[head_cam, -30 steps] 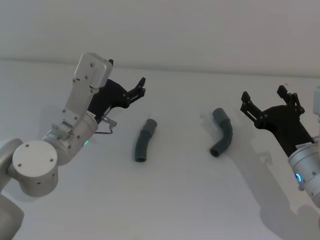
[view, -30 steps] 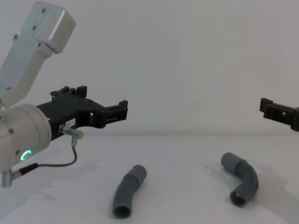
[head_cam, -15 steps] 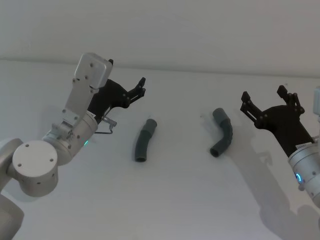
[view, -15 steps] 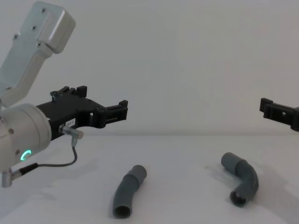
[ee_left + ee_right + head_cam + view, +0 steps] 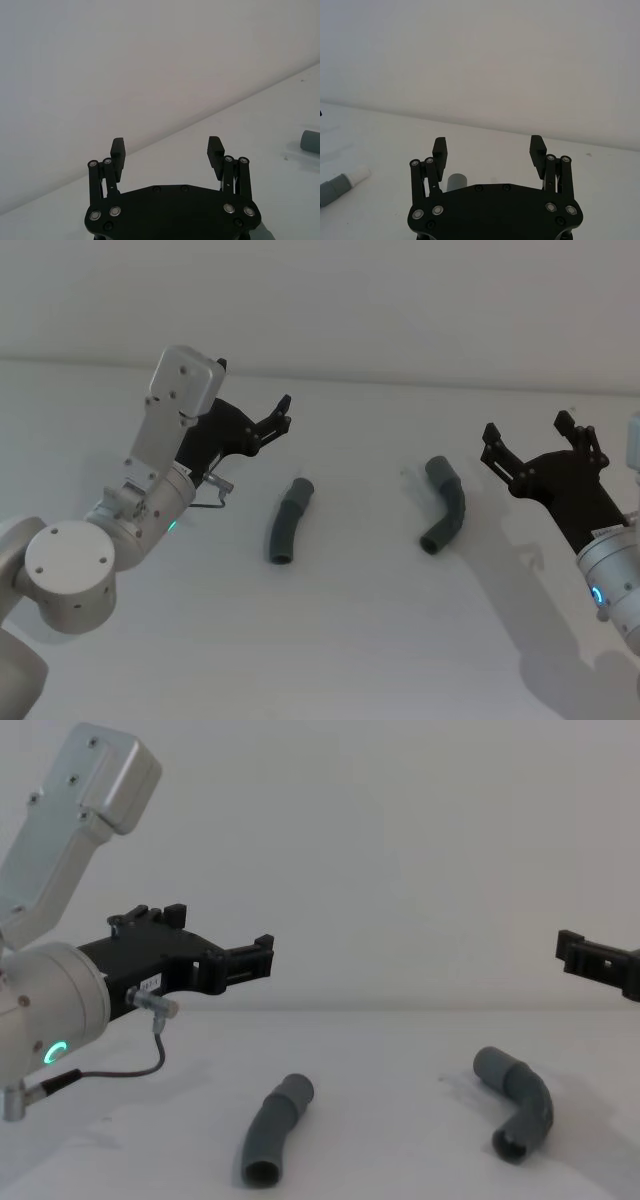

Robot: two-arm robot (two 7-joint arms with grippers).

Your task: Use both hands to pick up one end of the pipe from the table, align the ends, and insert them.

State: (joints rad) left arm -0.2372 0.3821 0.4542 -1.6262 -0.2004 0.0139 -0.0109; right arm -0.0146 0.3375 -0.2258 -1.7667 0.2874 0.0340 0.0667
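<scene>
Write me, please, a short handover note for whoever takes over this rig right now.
Left black plastic gripper: open, empty, raised clear of the gently bent dark grey plastic pipe piece.
Right black plastic gripper: open, empty, raised right of the dark grey elbow pipe piece.
Both pieces lie apart on the white table.
Done: nothing gripped.
Left: grasp each piece, align, push the white tip into the elbow.

Right gripper (image 5: 488,147): hangs above the white table (image 5: 600,170), black fingers (image 5: 439,151) spread wide apart. Grey pipe end (image 5: 454,181): pokes up just beyond the gripper's body, close to one finger. Second grey pipe piece (image 5: 332,191): lies farther off on the table, white tip (image 5: 359,174) pointing away. Plain wall (image 5: 480,60): rises behind the table's far edge.
</scene>
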